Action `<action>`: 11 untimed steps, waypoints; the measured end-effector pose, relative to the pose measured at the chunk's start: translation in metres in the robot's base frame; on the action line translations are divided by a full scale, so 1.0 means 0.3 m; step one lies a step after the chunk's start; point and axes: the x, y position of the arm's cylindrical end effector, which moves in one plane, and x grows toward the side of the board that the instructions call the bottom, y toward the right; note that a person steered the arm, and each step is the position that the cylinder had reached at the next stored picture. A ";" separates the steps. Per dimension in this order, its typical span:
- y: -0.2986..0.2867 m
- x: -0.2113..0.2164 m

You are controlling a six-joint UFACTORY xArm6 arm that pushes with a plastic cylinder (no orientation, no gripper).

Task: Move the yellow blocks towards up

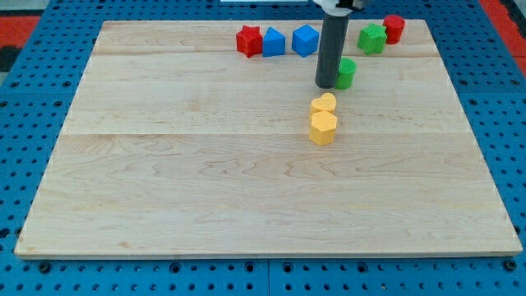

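Note:
Two yellow blocks sit touching near the board's middle, right of centre: a yellow heart-shaped block and just below it a yellow hexagonal block. My tip is on the board just above the yellow heart block, a small gap apart. A green cylinder stands right beside the rod on the view's right, touching or nearly touching it.
Along the view's top edge of the board stand a red star-shaped block, a blue block, a blue cube, a green star-shaped block and a red cylinder.

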 end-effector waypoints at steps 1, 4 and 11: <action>0.198 -0.020; 0.198 0.050; 0.163 -0.017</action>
